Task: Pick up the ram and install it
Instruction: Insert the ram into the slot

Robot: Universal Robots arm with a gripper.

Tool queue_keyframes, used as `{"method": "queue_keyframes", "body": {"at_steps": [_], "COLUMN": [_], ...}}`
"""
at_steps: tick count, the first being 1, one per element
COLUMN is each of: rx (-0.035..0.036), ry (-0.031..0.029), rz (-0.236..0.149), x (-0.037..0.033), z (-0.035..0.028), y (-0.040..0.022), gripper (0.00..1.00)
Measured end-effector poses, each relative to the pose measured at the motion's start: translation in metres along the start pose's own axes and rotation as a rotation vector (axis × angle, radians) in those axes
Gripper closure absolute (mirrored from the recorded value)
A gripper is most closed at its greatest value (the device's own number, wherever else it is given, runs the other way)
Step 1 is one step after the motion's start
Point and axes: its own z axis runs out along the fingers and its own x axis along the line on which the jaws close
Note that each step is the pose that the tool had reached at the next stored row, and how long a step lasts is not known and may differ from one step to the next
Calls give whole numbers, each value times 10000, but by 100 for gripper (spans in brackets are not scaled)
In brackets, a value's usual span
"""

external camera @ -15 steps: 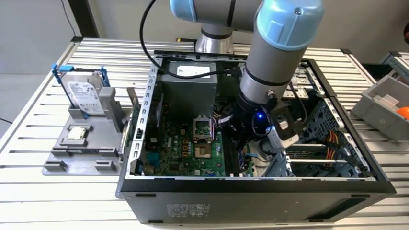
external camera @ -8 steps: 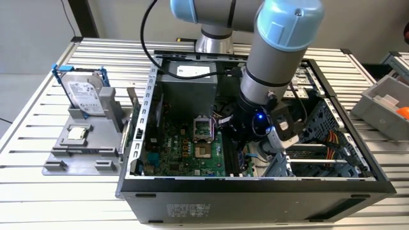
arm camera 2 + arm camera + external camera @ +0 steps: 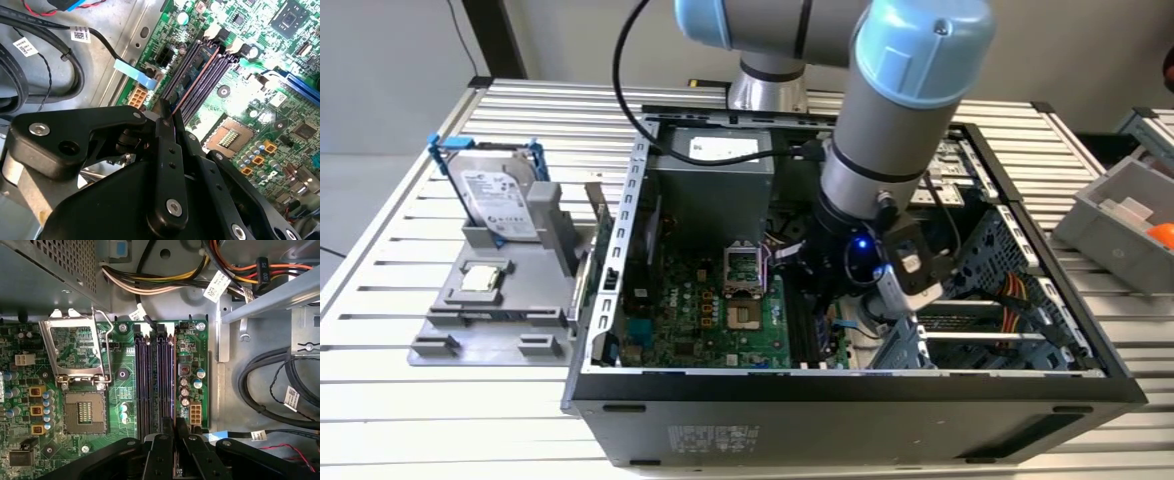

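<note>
In the second wrist view the ram (image 3: 196, 76) shows edge-on as a thin reddish-brown strip. It runs from my fingertips along the dark memory slots (image 3: 210, 70) of the green motherboard. My gripper (image 3: 167, 116) has its black fingers pressed together on the near end of that strip. Whether the stick sits down in a slot I cannot tell. In the first wrist view the gripper (image 3: 172, 429) hangs over one end of the row of slots (image 3: 150, 380). From the exterior view the gripper (image 3: 838, 312) is deep inside the open computer case (image 3: 854, 385).
Beside the slots lie an open processor socket (image 3: 85, 412) and its raised metal frame (image 3: 75, 347). Cable bundles (image 3: 270, 390) and a drive cage crowd the other side. Outside the case, a grey fixture (image 3: 487, 330) carries a blue-framed hard drive (image 3: 494, 190) and a square silver chip (image 3: 483, 278).
</note>
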Motion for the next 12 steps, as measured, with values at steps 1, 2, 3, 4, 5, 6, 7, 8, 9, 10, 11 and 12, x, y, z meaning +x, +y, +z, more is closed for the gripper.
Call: {"method": "queue_keyframes", "body": {"at_steps": [1,2,3,4,5,6,7,8,9,10,11,12], "rx": [-1,-1,0,-1,-1,0,-1,1,2,1,1,0], "ry": [0,0,0,0,0,0,0,0,1,1,1,1], "rz": [0,1,0,0,1,4,9,16,22,27,32,37], "x": [5,7,7,7,7,7,7,7,7,7,7,7], "z": [0,0,1,4,8,12,18,22,24,27,30,33], "y": [0,-2,-3,-3,-3,-3,-2,-3,-3,-1,2,5], "gripper": [100,100,100,100,100,100,100,100,100,100,100,100]}}
